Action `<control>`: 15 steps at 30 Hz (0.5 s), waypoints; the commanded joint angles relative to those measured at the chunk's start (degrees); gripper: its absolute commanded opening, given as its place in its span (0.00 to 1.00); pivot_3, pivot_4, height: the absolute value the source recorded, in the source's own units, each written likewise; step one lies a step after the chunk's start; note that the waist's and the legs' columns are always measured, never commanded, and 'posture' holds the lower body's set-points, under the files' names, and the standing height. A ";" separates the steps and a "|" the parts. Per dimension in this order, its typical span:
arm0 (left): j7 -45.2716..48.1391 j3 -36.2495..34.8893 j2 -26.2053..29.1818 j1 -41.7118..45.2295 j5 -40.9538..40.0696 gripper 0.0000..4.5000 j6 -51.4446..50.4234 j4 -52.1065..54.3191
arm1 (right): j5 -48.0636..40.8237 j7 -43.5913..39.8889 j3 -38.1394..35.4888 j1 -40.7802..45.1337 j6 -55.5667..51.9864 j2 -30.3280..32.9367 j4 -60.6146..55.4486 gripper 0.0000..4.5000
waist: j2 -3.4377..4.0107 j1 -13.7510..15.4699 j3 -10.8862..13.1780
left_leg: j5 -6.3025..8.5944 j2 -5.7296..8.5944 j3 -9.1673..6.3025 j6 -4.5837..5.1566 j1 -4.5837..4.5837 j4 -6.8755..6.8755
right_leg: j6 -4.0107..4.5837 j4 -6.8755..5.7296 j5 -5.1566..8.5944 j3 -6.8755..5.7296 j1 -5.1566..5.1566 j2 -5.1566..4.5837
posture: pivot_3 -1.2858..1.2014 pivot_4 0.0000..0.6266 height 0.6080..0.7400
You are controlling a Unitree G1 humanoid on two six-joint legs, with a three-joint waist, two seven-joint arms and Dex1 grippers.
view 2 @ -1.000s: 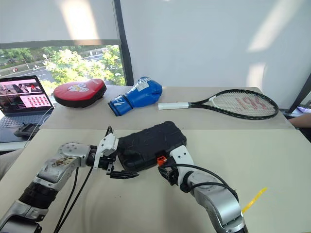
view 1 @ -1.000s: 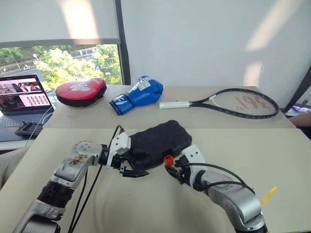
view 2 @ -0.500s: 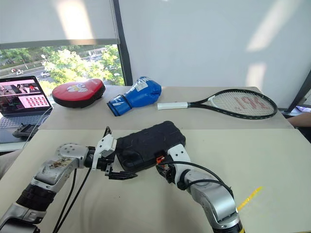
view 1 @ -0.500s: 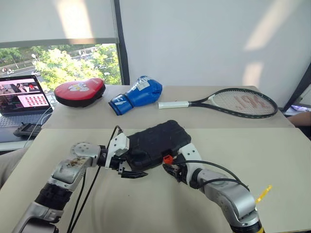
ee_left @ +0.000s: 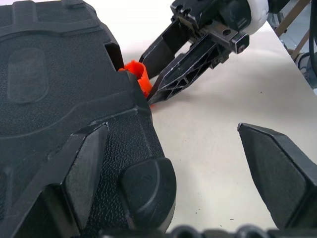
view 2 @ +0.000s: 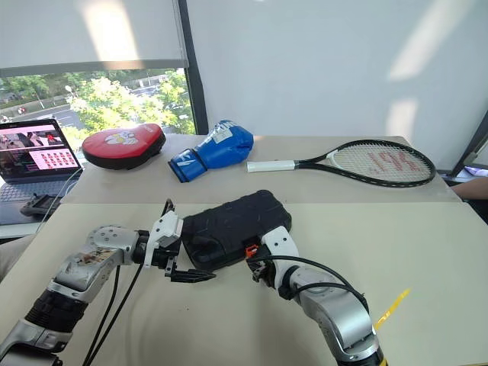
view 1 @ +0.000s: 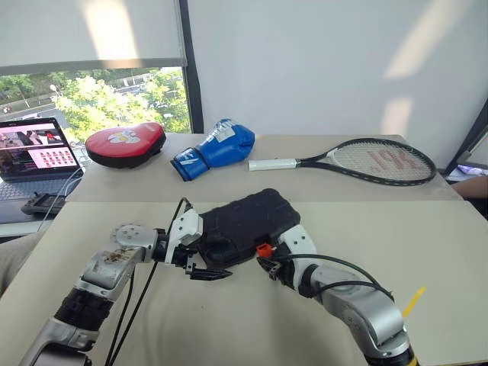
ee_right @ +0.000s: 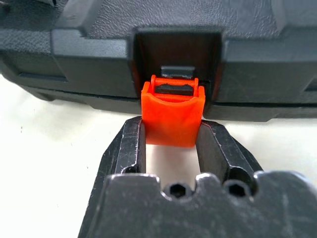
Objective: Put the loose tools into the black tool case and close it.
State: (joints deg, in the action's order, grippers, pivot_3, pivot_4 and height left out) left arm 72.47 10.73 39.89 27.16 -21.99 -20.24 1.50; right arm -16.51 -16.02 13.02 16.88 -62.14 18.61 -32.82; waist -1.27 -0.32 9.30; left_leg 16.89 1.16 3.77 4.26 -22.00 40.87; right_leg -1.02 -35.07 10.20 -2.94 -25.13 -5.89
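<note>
The black tool case (view 1: 248, 217) lies closed on the near table, textured lid up. My right gripper (ee_right: 172, 130) is shut on the case's orange latch (ee_right: 173, 116) at the front edge, one finger on each side of it. My left gripper (ee_left: 173, 144) stands open at the case's left corner, one finger over the lid and the other out over the tabletop. The left wrist view also shows the right gripper (ee_left: 188, 64) at the latch (ee_left: 138, 79). The loose tools are out of view.
On the far table lie a tennis racket (view 1: 374, 162), a blue boxing glove (view 1: 217, 149) and a red punch pad (view 1: 126, 143). A laptop (view 1: 34, 160) stands at the far left. A yellow strip (view 1: 414, 301) sticks out from my right arm over the table's right front.
My right gripper has narrowed its fingers onto the orange latch. The left gripper and the case have stayed where they were.
</note>
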 commanded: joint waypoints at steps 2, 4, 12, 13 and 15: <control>-0.52 2.15 -0.01 -1.74 2.27 1.00 -1.91 -1.14 | -0.53 -0.97 0.20 5.50 0.08 -0.64 -1.29 0.27 | 0.00 0.03 0.00 | 0.01 0.00 -0.01 0.01 -0.01 0.00 | 0.00 -0.01 0.00 -0.01 -0.01 0.00 | 0.52 0.24 1.00; -0.70 2.27 -0.15 -1.79 2.30 1.00 -1.95 -0.91 | -0.74 -1.70 0.02 7.47 0.51 -1.20 1.80 0.27 | 0.00 -0.03 0.00 | 0.00 0.00 -0.01 0.01 -0.01 0.00 | 0.00 -0.01 0.00 -0.01 -0.01 0.00 | 0.52 0.24 1.00; -1.83 2.09 -0.27 -2.36 2.15 1.00 -2.51 0.03 | -3.81 -6.78 -4.32 4.40 -2.01 4.31 -1.82 0.68 | 0.01 -0.18 0.00 | 0.12 -0.02 -0.03 0.22 0.02 0.00 | 0.01 -0.06 -0.01 0.01 0.00 0.00 | 0.52 0.24 1.00; -1.96 2.05 -0.28 -2.44 2.13 1.00 -2.57 0.12 | -4.66 -7.26 -5.41 3.70 -2.65 4.97 -2.99 0.68 | 0.01 -0.03 0.00 | 0.13 0.00 -0.04 0.24 -0.01 0.00 | 0.00 -0.03 -0.01 -0.01 0.00 -0.03 | 0.52 0.24 1.00; -2.16 1.99 -0.34 -2.65 2.16 1.00 -2.56 0.22 | -7.34 -9.06 -7.32 1.77 -4.09 6.68 -5.50 0.55 | 0.01 0.15 -0.01 | 0.14 0.01 -0.05 0.24 0.00 0.02 | -0.02 -0.01 0.01 -0.04 0.04 -0.08 | 0.52 0.24 1.00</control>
State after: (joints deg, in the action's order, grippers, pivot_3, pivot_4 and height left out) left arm 70.45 10.92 39.22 26.23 -21.51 -20.30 2.99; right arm -21.51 -23.61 7.93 19.15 -65.08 24.72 -34.44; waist -1.25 -0.17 9.29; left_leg 17.02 1.17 3.72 4.49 -22.01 40.88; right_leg -1.04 -35.04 10.21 -2.97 -25.09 -6.00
